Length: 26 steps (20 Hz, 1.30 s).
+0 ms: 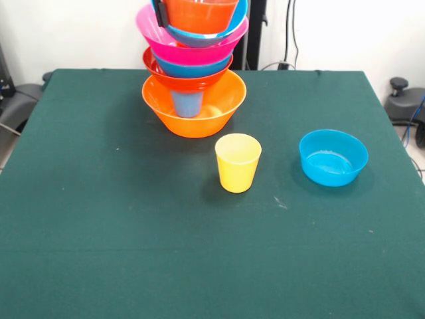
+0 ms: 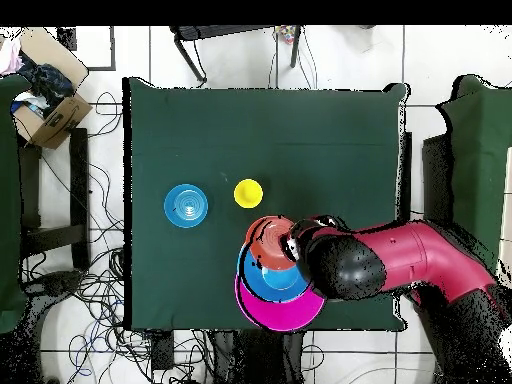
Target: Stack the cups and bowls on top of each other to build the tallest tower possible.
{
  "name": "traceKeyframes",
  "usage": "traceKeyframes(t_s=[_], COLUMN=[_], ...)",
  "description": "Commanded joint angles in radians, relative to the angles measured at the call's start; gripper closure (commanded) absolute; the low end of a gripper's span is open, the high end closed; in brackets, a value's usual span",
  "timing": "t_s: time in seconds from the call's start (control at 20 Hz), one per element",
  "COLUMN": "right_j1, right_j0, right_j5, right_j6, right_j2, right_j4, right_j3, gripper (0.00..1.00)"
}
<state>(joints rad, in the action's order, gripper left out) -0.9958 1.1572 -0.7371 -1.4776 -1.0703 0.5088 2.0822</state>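
Note:
The tower stands at the table's far side in the front view. Its base is the big orange bowl [image 1: 194, 109] with the blue cup [image 1: 187, 104] inside. Above sit a red-orange bowl [image 1: 166, 74], a blue bowl [image 1: 199, 67], the big pink bowl [image 1: 159, 40], another blue bowl [image 1: 229, 28] and a red-orange bowl [image 1: 199, 13] on top. A dark part of my gripper [image 1: 160, 13] shows at the top bowls' left rim. The yellow cup [image 1: 238, 161] stands upright and alone on the cloth. The small blue bowl [image 1: 333, 157] sits to its right. The orange cup is hidden.
In the overhead view my red arm [image 2: 430, 262] reaches over the leaning tower [image 2: 275, 280] from the right. The yellow cup [image 2: 248, 193] and the small blue bowl [image 2: 186, 205] lie beyond it. The green cloth [image 1: 133, 232] covers the table.

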Motion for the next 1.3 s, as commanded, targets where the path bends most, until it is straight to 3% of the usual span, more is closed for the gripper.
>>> traceKeyframes(t_s=[0.05,1.3], right_j1=[0.051,0.058], right_j0=[-0.025,-0.051], right_j5=[0.019,0.071], right_j6=[0.094,0.053], right_j2=[-0.016,0.011], right_j4=[0.040,0.092], right_j3=[0.069,0.104], gripper=[1.00,1.00])
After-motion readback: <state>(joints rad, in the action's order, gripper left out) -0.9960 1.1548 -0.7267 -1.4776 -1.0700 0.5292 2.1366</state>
